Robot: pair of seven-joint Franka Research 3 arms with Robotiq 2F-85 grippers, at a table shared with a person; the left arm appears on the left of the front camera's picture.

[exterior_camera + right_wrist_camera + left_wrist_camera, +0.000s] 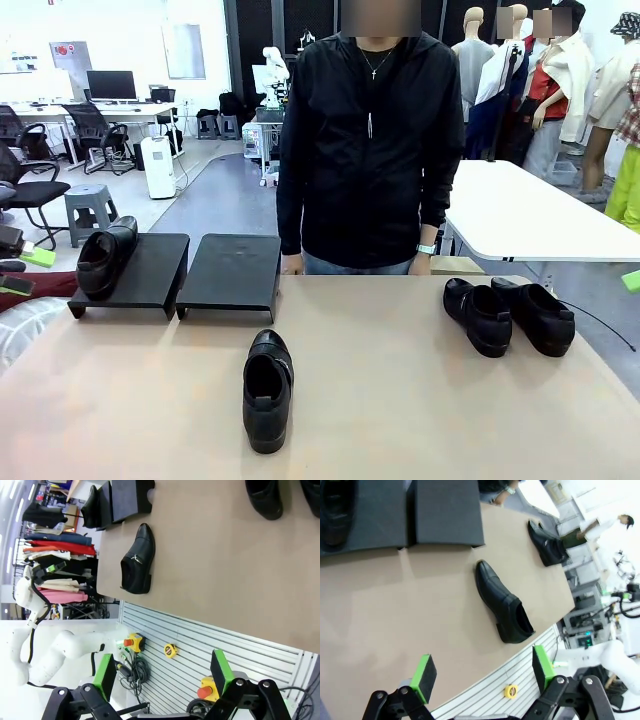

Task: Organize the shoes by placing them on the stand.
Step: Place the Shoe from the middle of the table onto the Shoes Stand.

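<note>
Both pincers hang released, jaws wide and holding nothing: the left pincer (484,672) above the near edge of the tan surface (400,400), the right pincer (162,674) out past that edge over a slatted panel (210,635). One black loafer (105,258) lies on the left stand (150,275), along its left side, with the right stand (232,272) just beside it. A second loafer (268,388) lies alone near the middle of the surface, toe towards the stands. A third loafer (478,316) and a fourth loafer (538,318) sit side by side at the far right. A person (368,150) stands at the far edge.
</note>
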